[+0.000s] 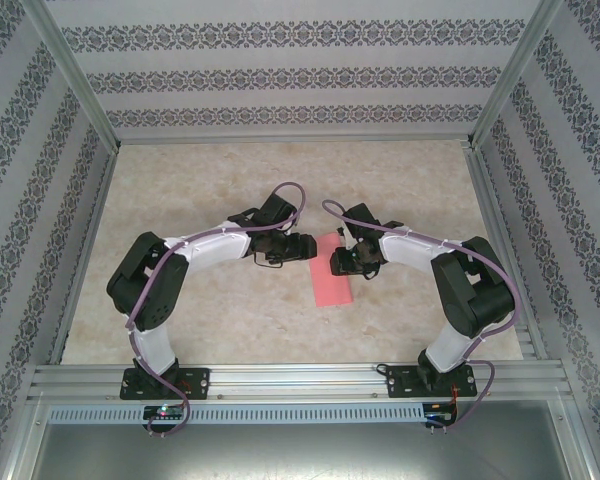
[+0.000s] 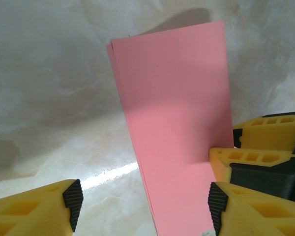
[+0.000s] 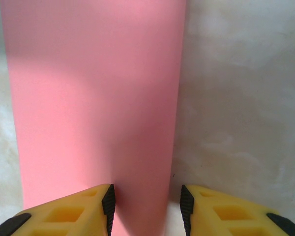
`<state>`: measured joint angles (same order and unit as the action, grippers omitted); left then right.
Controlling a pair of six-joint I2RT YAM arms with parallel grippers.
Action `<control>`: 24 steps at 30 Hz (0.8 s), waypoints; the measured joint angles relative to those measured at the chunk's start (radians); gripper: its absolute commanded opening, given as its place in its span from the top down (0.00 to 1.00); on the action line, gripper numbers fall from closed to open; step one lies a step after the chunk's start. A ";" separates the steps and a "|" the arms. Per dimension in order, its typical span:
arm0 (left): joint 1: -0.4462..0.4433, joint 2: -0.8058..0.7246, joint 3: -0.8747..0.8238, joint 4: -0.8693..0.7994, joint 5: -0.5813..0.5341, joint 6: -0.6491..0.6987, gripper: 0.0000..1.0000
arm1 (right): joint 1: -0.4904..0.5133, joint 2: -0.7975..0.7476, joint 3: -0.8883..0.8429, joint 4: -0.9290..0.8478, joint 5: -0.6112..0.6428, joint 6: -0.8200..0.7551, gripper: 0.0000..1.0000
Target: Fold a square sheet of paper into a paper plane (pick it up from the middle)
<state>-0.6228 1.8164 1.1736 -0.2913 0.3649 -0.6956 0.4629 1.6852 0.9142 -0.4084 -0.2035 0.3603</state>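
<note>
The square sheet of paper [image 1: 332,275] lies flat on the table as a pink rectangle folded in half; two layers show along its left edge [image 2: 137,147]. My left gripper [image 1: 306,247] hangs at the sheet's far left corner, open wide [image 2: 145,206], with one finger over bare table and the other over the paper. My right gripper [image 1: 341,262] is at the sheet's far right side, open [image 3: 146,209], straddling the paper's long edge [image 3: 93,98]. Its yellow fingers [image 2: 265,142] rest at the paper's edge in the left wrist view. Nothing is gripped. The paper plane is out of view.
The marble-patterned table [image 1: 230,190] is ringed by an aluminium frame [image 1: 90,120] and patterned walls. Both arms bend inward, their elbows [image 1: 145,280] [image 1: 475,285] near the front rail.
</note>
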 measured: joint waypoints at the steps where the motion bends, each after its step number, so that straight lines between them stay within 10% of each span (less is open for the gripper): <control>1: 0.000 -0.002 0.000 -0.002 -0.001 0.000 0.27 | 0.000 0.000 0.000 0.000 0.000 0.000 0.58; 24: -0.012 -0.005 -0.024 -0.007 -0.004 0.000 0.23 | 0.007 0.001 0.000 0.000 0.010 -0.002 0.58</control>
<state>-0.6350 1.8111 1.1492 -0.2981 0.3611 -0.6960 0.4698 1.6863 0.9146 -0.4084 -0.1932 0.3588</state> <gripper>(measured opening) 0.772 0.424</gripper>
